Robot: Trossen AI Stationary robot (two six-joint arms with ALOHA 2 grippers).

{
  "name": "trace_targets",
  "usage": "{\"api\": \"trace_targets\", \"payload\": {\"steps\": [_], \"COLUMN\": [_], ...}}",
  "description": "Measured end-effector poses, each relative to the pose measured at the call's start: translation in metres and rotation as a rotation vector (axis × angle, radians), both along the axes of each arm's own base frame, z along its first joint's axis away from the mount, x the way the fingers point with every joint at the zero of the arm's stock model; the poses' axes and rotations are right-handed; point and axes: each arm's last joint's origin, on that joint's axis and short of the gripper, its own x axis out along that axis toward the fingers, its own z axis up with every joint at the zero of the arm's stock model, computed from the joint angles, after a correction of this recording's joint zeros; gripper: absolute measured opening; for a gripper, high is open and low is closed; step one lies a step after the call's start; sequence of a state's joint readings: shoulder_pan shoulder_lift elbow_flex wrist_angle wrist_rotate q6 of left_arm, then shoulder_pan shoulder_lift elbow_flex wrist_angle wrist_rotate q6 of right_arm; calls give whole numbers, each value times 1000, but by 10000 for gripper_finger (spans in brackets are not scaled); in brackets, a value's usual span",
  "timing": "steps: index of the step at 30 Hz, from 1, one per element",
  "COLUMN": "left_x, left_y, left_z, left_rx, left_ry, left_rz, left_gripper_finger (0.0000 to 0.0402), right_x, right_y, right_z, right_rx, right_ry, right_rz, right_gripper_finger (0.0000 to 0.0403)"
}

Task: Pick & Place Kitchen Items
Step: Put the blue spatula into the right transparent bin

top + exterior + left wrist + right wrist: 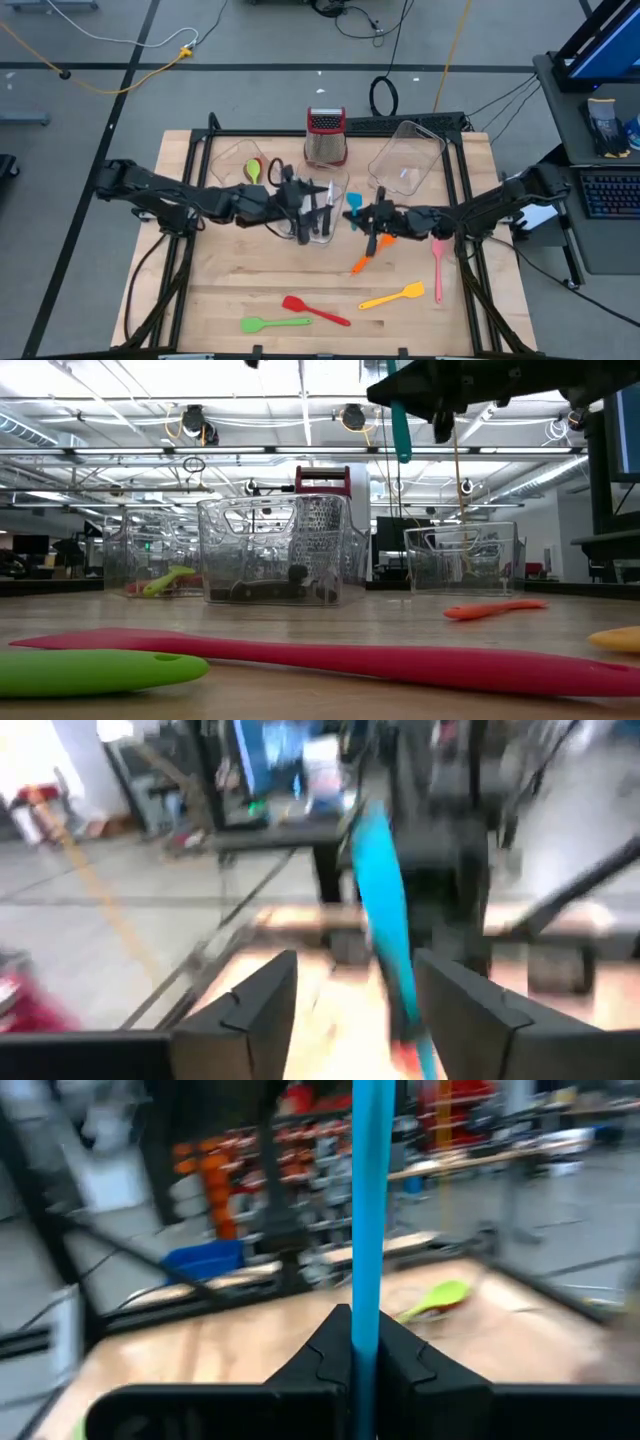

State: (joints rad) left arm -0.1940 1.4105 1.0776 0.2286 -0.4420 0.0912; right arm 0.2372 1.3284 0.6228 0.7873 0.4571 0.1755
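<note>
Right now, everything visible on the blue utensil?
The blue utensil is a slim, smooth, plastic-looking piece, bright blue, with a broader head in the high view. The right pincer is shut on its handle, holding it off the table near the middle clear tub. The open left pincer frames it without touching.

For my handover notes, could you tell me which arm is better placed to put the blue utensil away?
Right, probably: the right gripper is shut on the blue utensil, while the left gripper is open.

Blue spatula [392, 950] blurred, blade cropped.
</note>
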Motion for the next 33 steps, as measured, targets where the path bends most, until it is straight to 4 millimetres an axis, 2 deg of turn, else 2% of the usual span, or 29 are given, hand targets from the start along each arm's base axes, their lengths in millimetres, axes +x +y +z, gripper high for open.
{"api": "trace_targets", "payload": {"steps": [7,13,18,24,33], "left_x": [-10,-15,-22,-29,-38], "left_y": [1,3,4,3,-12], "left_z": [-16,-52,-76,-96,-109], "left_rx": [-37,-72,-115,-152,-164], "left_ry": [145,195,166,167,198], "left_rz": [38,59,76,71,13], "left_gripper_finger": [215,192,173,159,159], "right_x": [-28,-55,-70,-74,-81], "right_y": [-30,-64,-89,-114,-139], "right_z": [26,33,27,17,-11], "right_rx": [56,220,364,500,676], "right_ry": [-6,-18,-19,-29,104], "right_rz": [-322,-594,-736,-812,-937], "right_gripper_finger": [5,5,5,5,5]}}
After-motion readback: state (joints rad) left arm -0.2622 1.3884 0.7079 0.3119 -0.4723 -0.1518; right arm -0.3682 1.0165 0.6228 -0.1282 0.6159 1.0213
